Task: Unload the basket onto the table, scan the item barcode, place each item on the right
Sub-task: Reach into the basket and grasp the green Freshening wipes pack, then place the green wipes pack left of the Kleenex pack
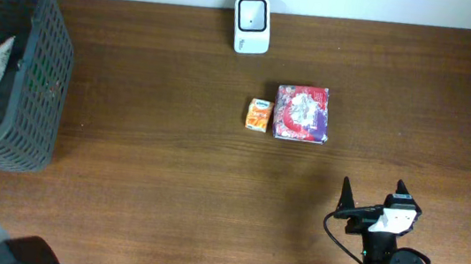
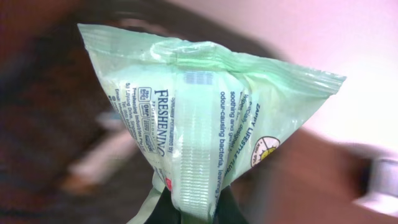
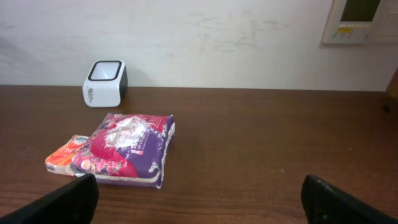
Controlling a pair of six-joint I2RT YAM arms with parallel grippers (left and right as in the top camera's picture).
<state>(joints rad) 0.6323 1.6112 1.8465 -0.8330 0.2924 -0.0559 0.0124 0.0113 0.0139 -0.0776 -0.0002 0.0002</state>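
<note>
Now left fingers (image 2: 163, 211) closed tight, pinching gathered middle of green pack (image 2: 205, 118). Pack stood upright in left wrist view, printed back and centre seam toward camera, background too blurred to place. Right fingers (image 3: 65, 202) spread wide, held nothing, low over near right part of counter (image 1: 160, 168). Scanner (image 1: 252, 25) sat at far edge of counter. Red-purple pack (image 1: 302, 113) lay flat mid-counter, orange pack (image 1: 259, 115) just beside its left side. Basket (image 1: 41, 83) stood far left, several items inside.
</note>
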